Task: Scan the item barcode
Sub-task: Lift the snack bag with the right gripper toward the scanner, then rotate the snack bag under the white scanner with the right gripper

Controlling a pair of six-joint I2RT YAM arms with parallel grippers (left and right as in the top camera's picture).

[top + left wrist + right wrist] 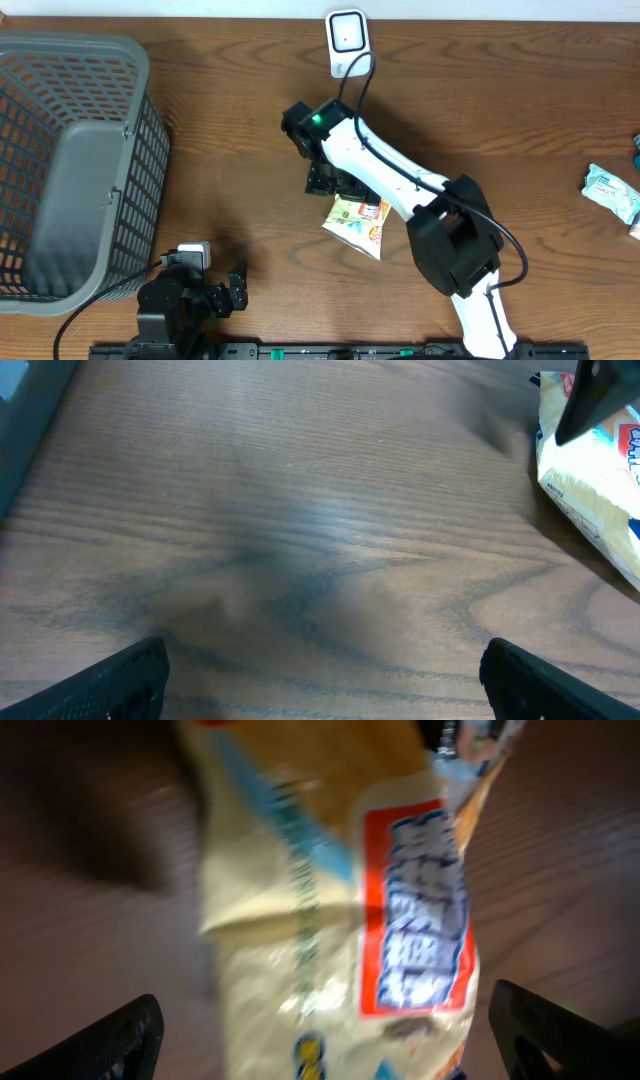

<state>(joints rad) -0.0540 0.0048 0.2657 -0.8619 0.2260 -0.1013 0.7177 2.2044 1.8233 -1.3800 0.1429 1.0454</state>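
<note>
Overhead: the snack packet (358,222) lies on the tabletop (230,130) at mid-frame, well apart from the scanner (347,35) at top centre; the right pincer (335,182) hangs at its upper edge. Left wrist: the left pincer (325,660) stands apart over bare wood. Right wrist: tips wide apart, the blurred packet between them, ungripped; no scan shows, so grasping and presenting it to the scanner seem left.

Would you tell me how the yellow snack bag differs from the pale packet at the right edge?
The snack bag is yellow with a red label; the packet is white and pale green. The snack bag lies mid-table, partly under the right arm; the packet lies by the right edge, uncovered. Both are soft wrappers on the table.
</note>
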